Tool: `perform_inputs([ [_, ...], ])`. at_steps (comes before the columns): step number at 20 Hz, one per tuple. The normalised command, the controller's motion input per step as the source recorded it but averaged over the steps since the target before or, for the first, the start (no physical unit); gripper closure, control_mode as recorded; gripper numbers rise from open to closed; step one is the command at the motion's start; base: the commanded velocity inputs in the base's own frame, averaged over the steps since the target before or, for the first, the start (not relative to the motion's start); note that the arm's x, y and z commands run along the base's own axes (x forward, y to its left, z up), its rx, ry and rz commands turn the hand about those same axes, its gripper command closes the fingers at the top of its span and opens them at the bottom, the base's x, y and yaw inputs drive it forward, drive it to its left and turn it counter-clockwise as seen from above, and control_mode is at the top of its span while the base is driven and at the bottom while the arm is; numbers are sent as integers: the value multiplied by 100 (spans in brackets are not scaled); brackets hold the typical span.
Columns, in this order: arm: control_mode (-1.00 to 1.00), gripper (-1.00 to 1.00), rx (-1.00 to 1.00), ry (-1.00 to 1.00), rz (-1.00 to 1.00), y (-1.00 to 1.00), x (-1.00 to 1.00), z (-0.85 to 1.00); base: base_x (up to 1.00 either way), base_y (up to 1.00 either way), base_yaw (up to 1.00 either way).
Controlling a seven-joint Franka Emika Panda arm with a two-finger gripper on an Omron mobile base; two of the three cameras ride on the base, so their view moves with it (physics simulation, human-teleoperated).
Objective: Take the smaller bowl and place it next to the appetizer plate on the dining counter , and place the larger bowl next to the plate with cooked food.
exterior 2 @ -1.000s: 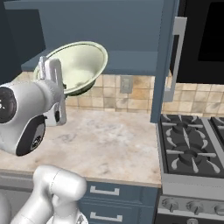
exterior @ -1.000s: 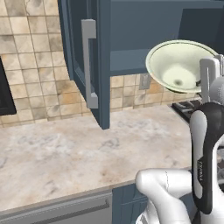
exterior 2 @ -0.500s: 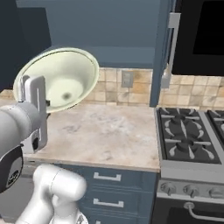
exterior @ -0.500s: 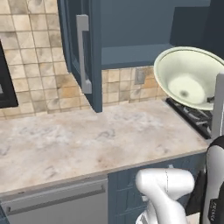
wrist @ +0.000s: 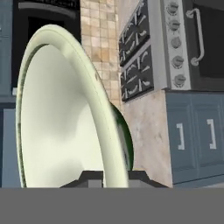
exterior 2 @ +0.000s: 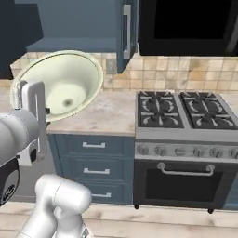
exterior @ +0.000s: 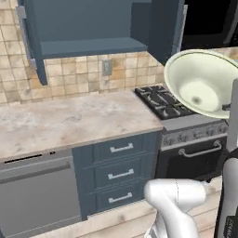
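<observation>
Gripper (wrist: pixel 114 175) pinched shut on the rim of the larger bowl (exterior: pixel 201 83), which is carried tipped on edge, mid-air, clear of the desk (exterior: pixel 60 122) and beside the stove (exterior 2: pixel 183 114), likely for transport to the dining counter.

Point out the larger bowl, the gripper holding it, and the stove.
larger bowl (exterior 2: pixel 62 86), right base view, pale inside.
gripper (wrist: pixel 114 176), hand view, at the rim between the fingertips.
stove (exterior 2: pixel 183 110), right base view, black burner grates.

2 base cameras look forward from behind, sharing the black gas stove (exterior: pixel 163 102) (exterior 2: pixel 186 110); the hand camera sits close, rolled sideways.
</observation>
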Motion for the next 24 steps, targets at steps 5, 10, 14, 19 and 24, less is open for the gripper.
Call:
perform_inputs([
  [5,100,100,0,0,0,0,0,0,-8,-56,-76],
  [10,100,100,0,0,0,0,0,0,0,-30,-91],
  [14,100,100,0,0,0,0,0,0,0,-26,-92],
  [19,100,100,0,0,0,0,0,0,0,-21,-92],
  [24,100,100,0,0,0,0,0,0,0,-28,-86],
])
